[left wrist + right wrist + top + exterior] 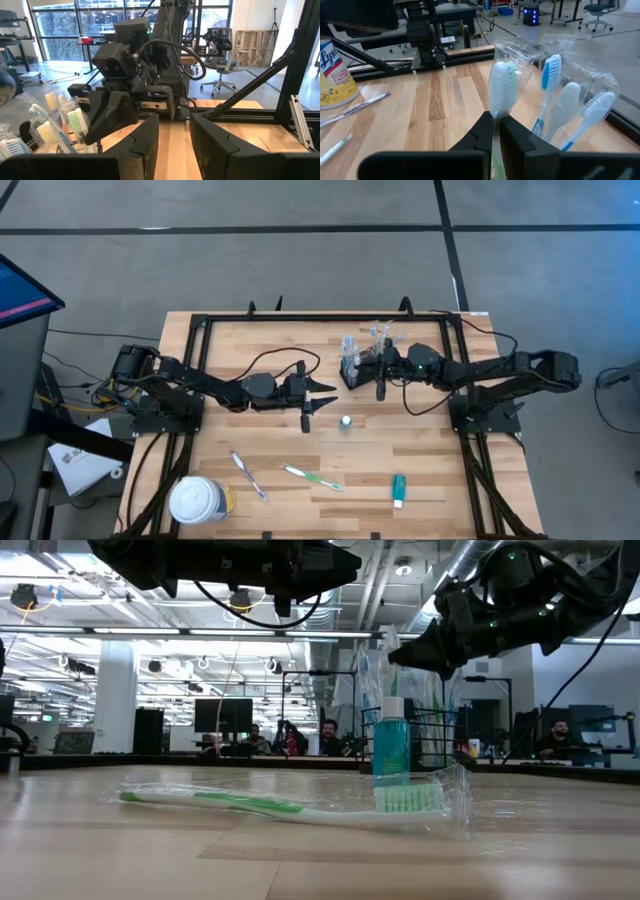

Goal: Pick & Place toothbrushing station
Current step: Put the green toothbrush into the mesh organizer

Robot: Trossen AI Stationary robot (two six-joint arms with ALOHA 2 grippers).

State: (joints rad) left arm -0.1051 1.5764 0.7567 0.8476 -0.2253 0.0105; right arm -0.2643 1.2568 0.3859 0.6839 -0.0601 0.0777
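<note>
Two dark robot arms reach toward each other over a pale wooden table inside a black frame. The right arm stretches to the far middle of the table, where its right gripper sits at a small black wire-mesh caddy. The caddy stands upright and already holds several wrapped toothbrushes, heads up, so it reads as the collecting point of the toothbrushing station.

In the right wrist view, the right gripper's two fingers are pinched together on the handle of a clear-wrapped toothbrush with a white and green head, held upright, probably so it can slide down among the others. Blue-headed brushes stand just beside it in the caddy.

The left arm reaches to the table's middle. The left gripper hovers near the caddy with its fingers apart and nothing between them, seemingly waiting its turn.

The rest of the set lies loose on the near half of the table, well apart from both grippers: a pink and white toothbrush, a green and white toothbrush, and a teal tube lying flat. A small white-capped bottle stands upright between the grippers and these loose items. A large round tub with a white lid stands at the near left corner and is not part of the set.

Judging by this, the task is partly done.
</note>
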